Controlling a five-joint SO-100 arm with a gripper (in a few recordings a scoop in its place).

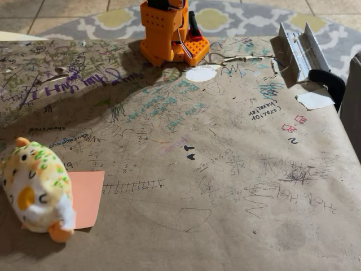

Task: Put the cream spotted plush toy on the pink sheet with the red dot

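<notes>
The cream spotted plush toy (38, 189) stands at the lower left of the fixed view, showing its orange ear and foot, green and orange spots and black markings. It rests on the left part of the pink sheet (87, 195) and covers much of it. No red dot shows on the bare pink area. The orange arm (163, 28) is folded at the table's far edge, a long way from the toy. Its top runs out of view at the upper edge, and the frame does not reveal how its jaws stand.
Brown paper covered in scribbles (225, 169) lies over the table. A white paper scrap (201, 74) lies just in front of the arm and another (315, 100) at the right edge. A metal rail (299, 48) and black clamp (330, 82) sit at the far right.
</notes>
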